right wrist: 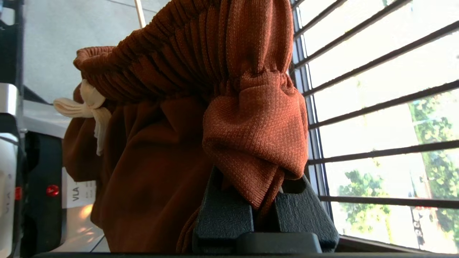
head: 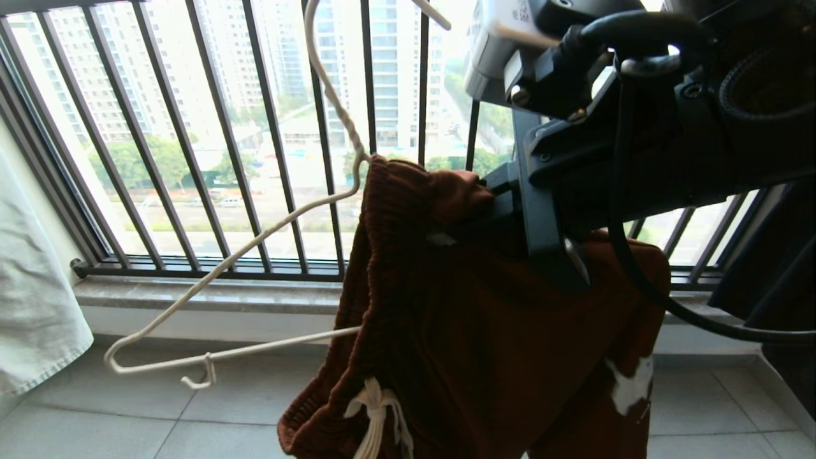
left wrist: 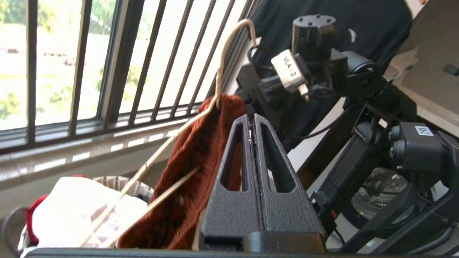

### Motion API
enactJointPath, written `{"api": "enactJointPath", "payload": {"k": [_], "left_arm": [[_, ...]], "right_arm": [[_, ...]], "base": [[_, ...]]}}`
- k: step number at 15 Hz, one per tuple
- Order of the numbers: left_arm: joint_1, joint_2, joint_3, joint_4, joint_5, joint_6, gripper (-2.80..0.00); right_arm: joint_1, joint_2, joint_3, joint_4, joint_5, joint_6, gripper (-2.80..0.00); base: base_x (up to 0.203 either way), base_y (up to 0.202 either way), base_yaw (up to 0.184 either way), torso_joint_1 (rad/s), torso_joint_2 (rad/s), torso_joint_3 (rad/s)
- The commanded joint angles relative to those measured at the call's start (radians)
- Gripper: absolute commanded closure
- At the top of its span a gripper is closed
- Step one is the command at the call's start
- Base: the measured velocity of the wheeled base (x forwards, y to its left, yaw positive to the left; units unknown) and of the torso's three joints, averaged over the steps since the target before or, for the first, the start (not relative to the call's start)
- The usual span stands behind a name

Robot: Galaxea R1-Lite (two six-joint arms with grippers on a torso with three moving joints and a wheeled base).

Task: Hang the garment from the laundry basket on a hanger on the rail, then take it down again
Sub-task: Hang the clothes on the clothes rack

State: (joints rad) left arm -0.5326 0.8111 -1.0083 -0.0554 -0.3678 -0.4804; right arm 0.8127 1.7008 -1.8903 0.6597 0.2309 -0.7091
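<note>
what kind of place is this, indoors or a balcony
Probably a high-rise apartment's laundry balcony: black railing with tower blocks beyond, tiled floor, and a laundry basket beneath the hanger.

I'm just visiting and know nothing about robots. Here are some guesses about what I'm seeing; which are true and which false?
1. The right end effector is pinching the rust-brown shorts. True.
2. The shorts lie in the laundry basket. False: they hang in the air, draped on the cream wire hanger.
3. The left end effector is wide open. False: its fingers are pressed together, with no cloth between them.
4. A black railing of vertical bars stands behind the hanger. True.
5. The shorts have a white drawstring. True.
</note>
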Motion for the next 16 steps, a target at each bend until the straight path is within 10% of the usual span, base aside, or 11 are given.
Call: {"api": "enactJointPath", "payload": {"k": [1,5,14,15,16], "left_arm": [[-0.001,0.05,-0.133,0.262,0.004,-0.004,0.0],[-0.001,0.105,-0.243,0.535,0.007,-0.014,0.0],[-0.001,0.237,-0.097,0.535,0.038,-0.107,0.0],[-0.001,0.244,-0.083,0.525,0.038,-0.107,-0.21],[0.0,0.247,-0.054,0.487,0.039,-0.108,-2.8]], "right_arm": [[-0.049,0.016,-0.03,-0.001,0.002,-0.003,0.0],[-0.097,0.029,-0.062,-0.044,0.007,-0.001,0.0],[-0.167,0.028,-0.062,-0.105,0.021,0.019,0.0],[-0.171,0.028,-0.063,-0.107,0.031,0.019,0.0],[-0.175,0.028,-0.062,-0.109,0.041,0.02,0.0]], "base": [[0.0,0.0,0.0,0.0,0.0,0.0],[0.0,0.0,0.0,0.0,0.0,0.0],[0.0,0.0,0.0,0.0,0.0,0.0],[0.0,0.0,0.0,0.0,0.0,0.0],[0.0,0.0,0.0,0.0,0.0,0.0]]}}
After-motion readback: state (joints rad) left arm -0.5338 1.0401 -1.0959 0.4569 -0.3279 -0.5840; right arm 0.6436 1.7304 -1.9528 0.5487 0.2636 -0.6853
